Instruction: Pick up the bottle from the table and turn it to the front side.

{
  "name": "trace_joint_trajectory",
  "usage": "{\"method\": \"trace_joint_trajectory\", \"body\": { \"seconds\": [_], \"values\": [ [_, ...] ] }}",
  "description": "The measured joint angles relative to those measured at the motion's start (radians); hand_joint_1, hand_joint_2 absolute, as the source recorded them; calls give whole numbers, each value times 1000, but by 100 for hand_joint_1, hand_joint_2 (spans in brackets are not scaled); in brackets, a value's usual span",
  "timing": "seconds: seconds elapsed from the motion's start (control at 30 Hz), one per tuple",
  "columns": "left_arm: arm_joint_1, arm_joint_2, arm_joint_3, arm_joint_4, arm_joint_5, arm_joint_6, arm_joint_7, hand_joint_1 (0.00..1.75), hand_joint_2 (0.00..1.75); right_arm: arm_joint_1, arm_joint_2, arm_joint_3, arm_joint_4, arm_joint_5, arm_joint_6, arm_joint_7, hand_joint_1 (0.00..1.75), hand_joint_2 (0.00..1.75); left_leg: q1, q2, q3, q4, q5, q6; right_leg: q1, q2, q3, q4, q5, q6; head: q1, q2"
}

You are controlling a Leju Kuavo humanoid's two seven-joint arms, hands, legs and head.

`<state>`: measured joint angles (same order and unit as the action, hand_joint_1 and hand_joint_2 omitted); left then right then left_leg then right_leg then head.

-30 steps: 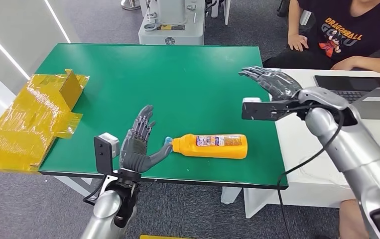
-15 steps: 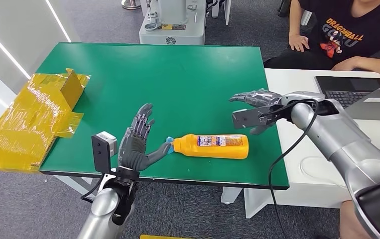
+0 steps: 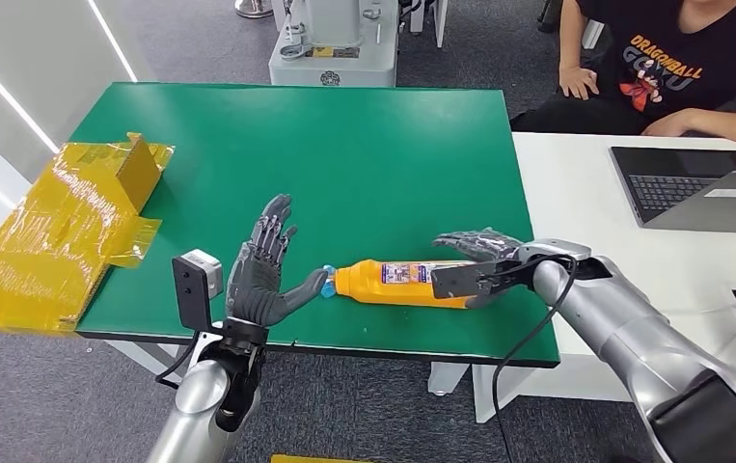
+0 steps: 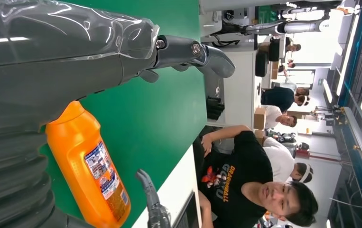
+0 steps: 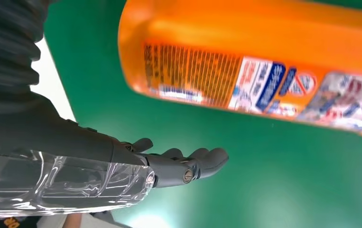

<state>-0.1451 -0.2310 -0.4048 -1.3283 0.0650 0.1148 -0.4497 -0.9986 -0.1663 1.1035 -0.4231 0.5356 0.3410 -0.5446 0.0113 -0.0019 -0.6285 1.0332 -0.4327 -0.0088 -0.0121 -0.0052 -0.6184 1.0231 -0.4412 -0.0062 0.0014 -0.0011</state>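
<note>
Now reach step: right robot hand open over base of orange bottle lying on bench; left robot hand open at cap; next, close grip

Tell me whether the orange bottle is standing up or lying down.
Lying down: the bottle rests on its side on the green table, blue cap toward the left robot hand.

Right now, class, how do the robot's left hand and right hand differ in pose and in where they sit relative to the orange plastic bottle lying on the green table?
The left hand stands upright, palm open, at the orange plastic bottle's blue-capped end; the right hand lies low and reaches over the bottle's base end. The left hand's thumb points at the cap; the right hand's fingers reach along the bottle's far side. Neither hand grips the bottle.
</note>
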Motion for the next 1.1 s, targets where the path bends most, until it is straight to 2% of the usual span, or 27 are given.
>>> {"method": "trace_joint_trajectory", "body": {
  "seconds": [0.23, 0.63, 1.1],
  "values": [
    [2, 0, -1, 0, 0, 0, 0, 0, 175, 14, 0, 4, 8, 9, -68, 14, 0, 175, 0, 0, 0, 0, 0, 0, 0, 0, 0, 0, 0, 0, 0, 0],
    [2, 0, -4, 0, 1, -1, 0, 0, 175, 8, 10, 4, 10, 25, -80, 27, 0, 175, 0, 0, 0, 0, 0, 0, 0, 1, 0, 0, 0, 0, 0, 0],
    [-7, -2, -21, 8, 2, -5, 0, 0, 175, -49, 113, 0, 10, 9, -79, 40, 0, 175, 0, 1, 0, 0, 0, 0, 0, 1, 0, 0, 0, 0, 0, 0]
  ]
}}
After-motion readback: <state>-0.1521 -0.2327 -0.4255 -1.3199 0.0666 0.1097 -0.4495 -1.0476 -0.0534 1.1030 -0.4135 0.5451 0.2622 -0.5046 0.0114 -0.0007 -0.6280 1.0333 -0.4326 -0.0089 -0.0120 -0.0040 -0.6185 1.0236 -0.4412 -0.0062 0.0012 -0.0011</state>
